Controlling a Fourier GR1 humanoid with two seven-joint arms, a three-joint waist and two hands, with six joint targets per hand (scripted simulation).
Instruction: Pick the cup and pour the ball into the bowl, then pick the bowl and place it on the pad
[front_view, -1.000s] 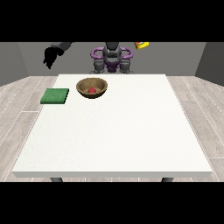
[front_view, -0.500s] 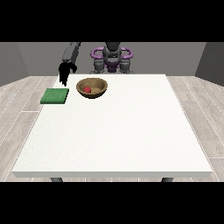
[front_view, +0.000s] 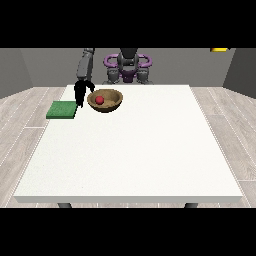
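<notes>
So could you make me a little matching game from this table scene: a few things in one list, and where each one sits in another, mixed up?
Things:
1. red ball
2. green pad
3. wooden bowl
4. black hand

Places:
A. at the table's left edge
B. between pad and bowl
C. inside the bowl
D. right of the hand

Pairs: 1-C, 2-A, 3-D, 4-B

No lettering anywhere: nothing to read on the white counter (front_view: 130, 150), and the wooden bowl (front_view: 112, 103), the red ball (front_view: 99, 100) inside it and the green pad (front_view: 61, 109) are all plain. The robot's torso (front_view: 128, 67) carries no brand or number, and the yellow object (front_view: 219, 49) at the top edge shows no marking.
</notes>
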